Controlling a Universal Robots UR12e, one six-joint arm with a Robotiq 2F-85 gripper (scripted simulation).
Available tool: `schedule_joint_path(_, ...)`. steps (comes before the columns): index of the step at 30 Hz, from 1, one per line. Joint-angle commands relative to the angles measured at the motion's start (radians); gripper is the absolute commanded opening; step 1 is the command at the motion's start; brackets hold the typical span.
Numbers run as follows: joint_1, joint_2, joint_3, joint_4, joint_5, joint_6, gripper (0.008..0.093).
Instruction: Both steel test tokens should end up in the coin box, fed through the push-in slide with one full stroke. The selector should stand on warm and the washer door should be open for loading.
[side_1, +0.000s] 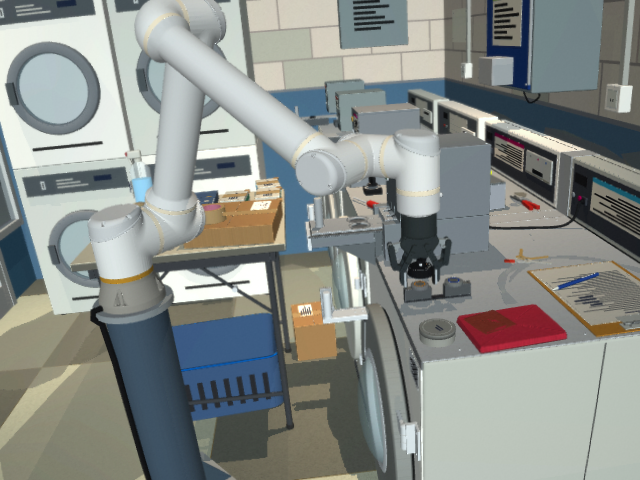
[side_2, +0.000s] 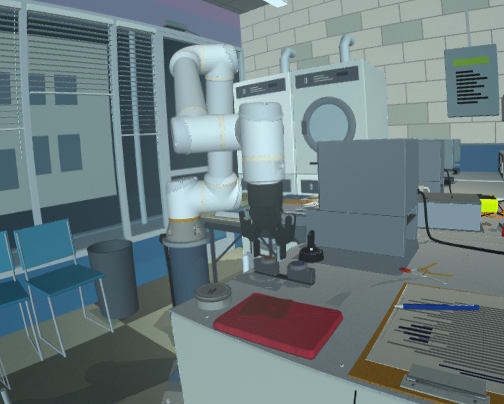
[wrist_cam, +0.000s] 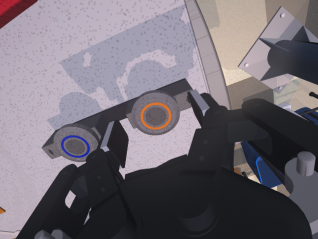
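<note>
Two steel tokens sit side by side in a low dark holder on the washer top, one ringed in orange (wrist_cam: 155, 116) (side_1: 418, 285) and one ringed in blue (wrist_cam: 75, 146) (side_1: 454, 281). My gripper (wrist_cam: 154, 120) (side_1: 420, 268) (side_2: 268, 250) hangs directly above the orange-ringed token, open and empty, with a finger on either side of it. The black selector knob (side_2: 311, 252) stands just behind the holder, in front of the grey coin box (side_2: 367, 197) (side_1: 462, 196). The push-in slide (side_1: 344, 230) projects from the box toward the room. The round washer door (side_1: 377, 392) looks closed.
A red pad (side_1: 511, 326) (side_2: 278, 323) lies near the washer's front edge, with a round grey cap (side_1: 437, 330) to its left and a clipboard with a blue pen (side_1: 599, 292) to its right. A folding table with a wooden tray (side_1: 238, 217) stands beyond, a blue basket (side_1: 227, 361) beneath.
</note>
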Motion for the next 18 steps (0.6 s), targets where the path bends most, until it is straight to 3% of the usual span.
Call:
schedule_joint_path(1, 0.000, -0.001, -0.001, 0.000, 0.000, 0.000, 0.0680)
schedule_joint_path(3, 0.000, -0.001, -0.001, 0.000, 0.000, 0.000, 0.0680)
schedule_joint_path(18, 0.000, 0.000, -0.001, 0.000, 0.000, 0.000, 0.0380)
